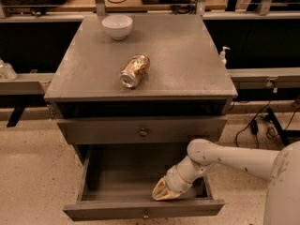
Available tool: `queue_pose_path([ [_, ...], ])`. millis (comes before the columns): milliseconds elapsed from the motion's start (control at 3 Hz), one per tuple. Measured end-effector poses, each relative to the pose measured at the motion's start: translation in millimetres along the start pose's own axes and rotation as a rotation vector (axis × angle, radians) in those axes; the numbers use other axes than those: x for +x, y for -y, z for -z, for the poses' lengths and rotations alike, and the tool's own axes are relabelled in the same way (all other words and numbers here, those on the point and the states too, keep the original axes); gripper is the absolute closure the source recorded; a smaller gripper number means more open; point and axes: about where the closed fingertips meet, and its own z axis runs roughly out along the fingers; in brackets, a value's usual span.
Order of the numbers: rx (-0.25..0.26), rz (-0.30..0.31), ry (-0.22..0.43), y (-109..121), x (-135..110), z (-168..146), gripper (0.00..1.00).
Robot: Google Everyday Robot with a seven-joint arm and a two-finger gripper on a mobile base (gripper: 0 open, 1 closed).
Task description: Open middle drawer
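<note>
The grey cabinet (140,86) shows two drawer fronts. The upper front (103,131), with a small round knob (143,132), is closed. The drawer below it, which I take as the middle drawer (117,184), is pulled well out, and its inside is in view. Its front panel (93,212) faces me, with a knob (146,214) at the bottom edge of the view. My gripper (161,192) is inside this open drawer at its front right, just behind the front panel. The white arm (225,157) comes in from the right. Any lower drawer is hidden.
On the cabinet top lie a crushed gold can (134,71) on its side and a white bowl (117,26) at the back left. A pump bottle (223,55) stands behind the right edge. Cables (255,125) lie on the speckled floor at right.
</note>
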Motion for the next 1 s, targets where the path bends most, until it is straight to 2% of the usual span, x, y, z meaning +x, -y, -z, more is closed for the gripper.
queue_pose_path([
  [333, 0.0, 0.0, 0.0, 0.0, -0.3, 0.3, 0.82],
  [1000, 0.0, 0.0, 0.0, -0.1, -0.4, 0.4, 0.36],
])
